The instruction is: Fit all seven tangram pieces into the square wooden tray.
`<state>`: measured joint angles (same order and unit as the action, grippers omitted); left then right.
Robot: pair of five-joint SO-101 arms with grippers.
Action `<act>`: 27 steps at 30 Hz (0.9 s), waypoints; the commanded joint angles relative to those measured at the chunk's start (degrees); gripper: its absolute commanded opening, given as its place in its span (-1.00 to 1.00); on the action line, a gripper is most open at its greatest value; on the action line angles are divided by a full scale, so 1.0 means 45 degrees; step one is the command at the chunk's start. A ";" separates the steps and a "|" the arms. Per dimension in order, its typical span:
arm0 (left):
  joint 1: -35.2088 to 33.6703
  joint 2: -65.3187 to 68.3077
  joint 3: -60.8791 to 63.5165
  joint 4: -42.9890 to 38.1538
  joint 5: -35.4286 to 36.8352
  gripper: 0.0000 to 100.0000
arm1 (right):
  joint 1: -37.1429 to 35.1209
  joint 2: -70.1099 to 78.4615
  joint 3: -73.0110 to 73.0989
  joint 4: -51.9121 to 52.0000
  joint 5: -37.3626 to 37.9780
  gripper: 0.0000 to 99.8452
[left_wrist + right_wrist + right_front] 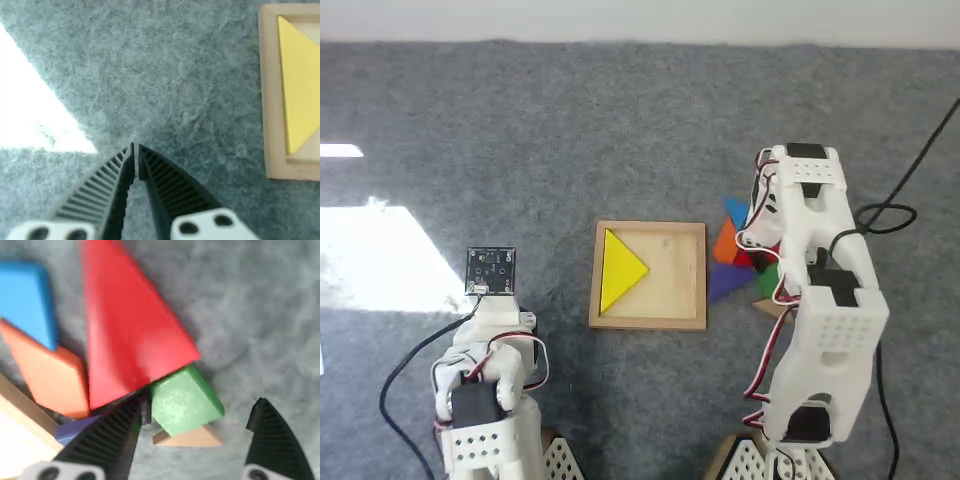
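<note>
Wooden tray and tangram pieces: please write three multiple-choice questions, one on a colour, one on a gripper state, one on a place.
1. What colour is the piece in the wooden tray? A. Blue B. Yellow C. Green
2. What is the state of the left gripper? A. Wide open B. Shut on a piece C. Shut, empty
3. Where is the red triangle? A. In the tray B. Outside it, among the loose pieces C. In the left gripper
B: that piece is yellow. C: its tips meet on nothing. B: it lies beside the tray.
</note>
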<state>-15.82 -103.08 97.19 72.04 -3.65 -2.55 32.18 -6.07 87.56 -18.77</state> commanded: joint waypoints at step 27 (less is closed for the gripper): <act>-0.0098 -0.0234 -0.0166 0.0039 0.0020 -0.97 | -0.1201 -0.0635 -0.2071 -0.0947 0.1895 -0.34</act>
<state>-15.82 -103.08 97.19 72.04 -3.65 -9.76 27.78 -14.24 85.80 -11.21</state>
